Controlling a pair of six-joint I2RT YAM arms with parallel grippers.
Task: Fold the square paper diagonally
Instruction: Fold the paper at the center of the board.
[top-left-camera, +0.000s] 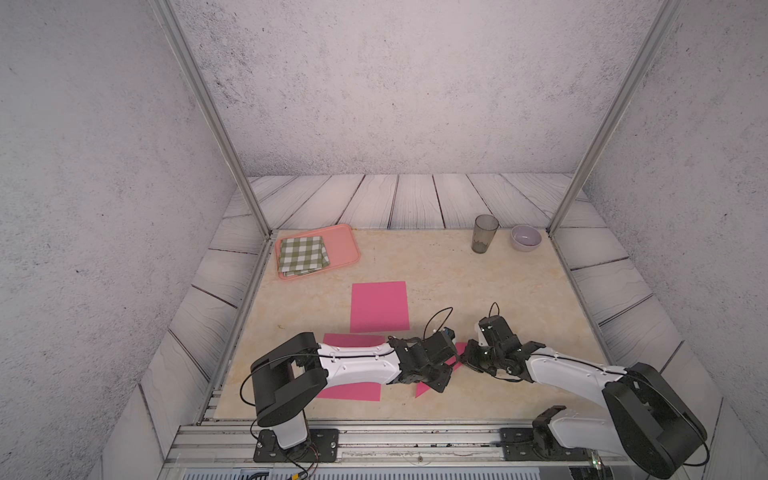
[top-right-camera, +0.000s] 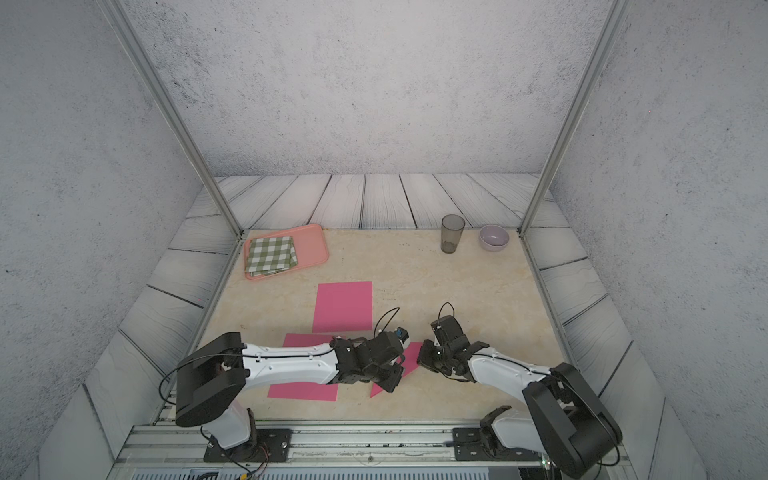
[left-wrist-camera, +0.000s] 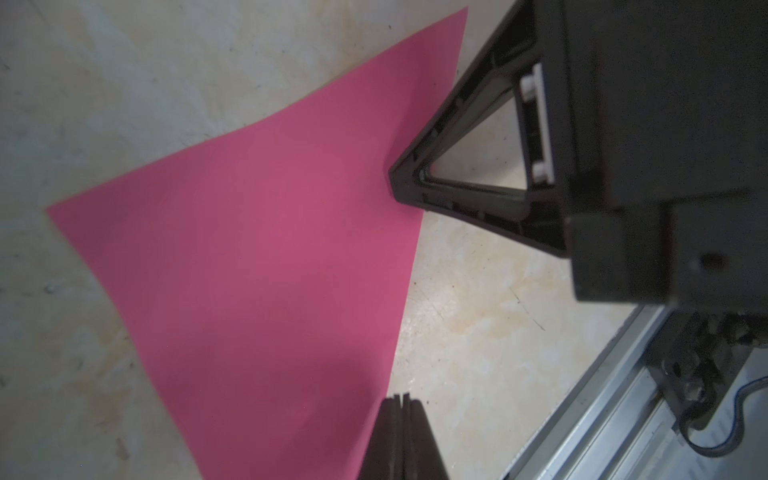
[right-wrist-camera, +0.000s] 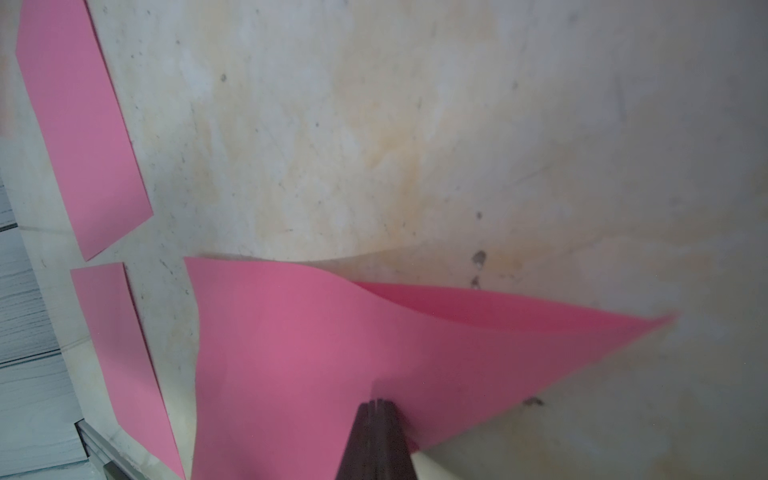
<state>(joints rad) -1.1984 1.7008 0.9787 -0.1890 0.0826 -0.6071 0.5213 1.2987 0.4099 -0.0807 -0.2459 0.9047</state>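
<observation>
Beige marbled surface (top-left-camera: 457, 270) across the cell floor in both top views. Left arm (top-left-camera: 357, 365) and right arm (top-left-camera: 569, 370) stretched low over its near edge, wrists meeting near the middle. Flat pink sheet (top-left-camera: 379, 307) lying alone mid-surface. Second pink sheet (top-left-camera: 353, 392) partly hidden beneath the left arm. Salmon tray (top-left-camera: 345, 245) at the far left corner, carrying a folded green-checked cloth (top-left-camera: 302, 255). Square paper (right-wrist-camera: 299, 353), pink too, doubled over into a triangle, lying on the surface between the two wrists, near the second sheet and the front edge. Upper layer bowed up off the lower one along one side, not pressed flat. Grey tumbler (top-left-camera: 484, 235) upright at the far right, pale bowl (top-left-camera: 525, 237) just beside it. Left pincer (left-wrist-camera: 401, 403) closed, fingers together, tips down at the triangle's edge. Right pincer (right-wrist-camera: 377, 405) likewise closed tight, tips resting on the upper layer. Impossible to tell whether any paper pinched between either pair of fingers.
</observation>
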